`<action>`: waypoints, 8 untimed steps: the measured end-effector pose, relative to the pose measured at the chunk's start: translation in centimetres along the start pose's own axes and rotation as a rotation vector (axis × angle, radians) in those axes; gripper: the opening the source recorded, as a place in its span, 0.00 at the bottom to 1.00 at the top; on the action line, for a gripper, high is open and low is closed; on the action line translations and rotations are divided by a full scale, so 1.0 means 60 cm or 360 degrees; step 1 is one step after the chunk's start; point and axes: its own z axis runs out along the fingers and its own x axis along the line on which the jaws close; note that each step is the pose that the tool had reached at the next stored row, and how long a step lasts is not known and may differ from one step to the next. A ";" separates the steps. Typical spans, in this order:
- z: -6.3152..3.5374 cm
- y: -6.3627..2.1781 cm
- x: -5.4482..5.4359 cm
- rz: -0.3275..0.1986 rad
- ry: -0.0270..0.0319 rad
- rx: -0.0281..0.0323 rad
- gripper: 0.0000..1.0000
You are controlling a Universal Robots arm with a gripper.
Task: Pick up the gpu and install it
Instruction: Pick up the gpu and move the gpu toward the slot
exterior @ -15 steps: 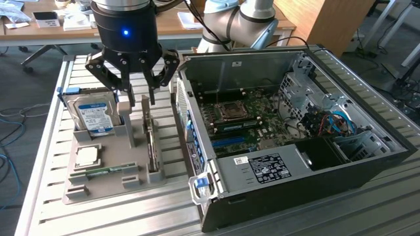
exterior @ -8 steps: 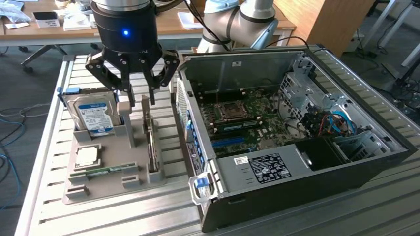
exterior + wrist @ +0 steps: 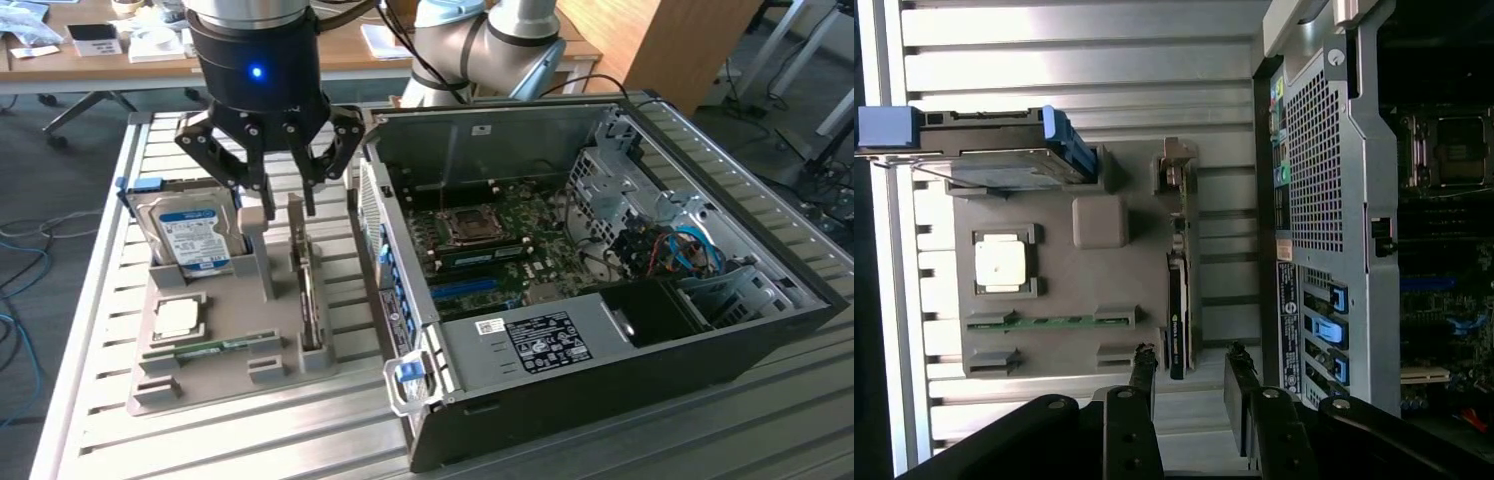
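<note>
Aluminium slats make the table point(image 3: 160, 440), and on it lies the black computer case point(image 3: 747, 330), open, with its motherboard facing up. Just beside the case, toward the exterior view's left, sits the grey holder tray point(image 3: 220, 375). Above the tray hangs the gripper point(image 3: 287, 208), its two fingers spread apart and holding nothing.

The gpu point(image 3: 311, 300) stands upright on its long edge in a slot at the side of the tray nearest the case. In the wrist view the fingers stand one on each side of the card's line, not touching it.

I judge the card light and stiff, but fragile. The best hold seems to be across its two flat faces, near the upper edge and about the middle of its length, away from the lower edge that sits in the slot. The faces may be smooth, so the grip should be firm yet gentle.

Smaller still, a memory stick point(image 3: 214, 347) stands on its long edge in the tray, well apart from the fingers.
</note>
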 end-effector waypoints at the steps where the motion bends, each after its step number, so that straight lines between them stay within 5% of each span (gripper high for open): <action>1: 0.003 0.000 0.000 0.0000 -0.00002 -0.00001 0.42; 8: 0.021 -0.001 0.001 0.0000 0.00000 0.00000 0.42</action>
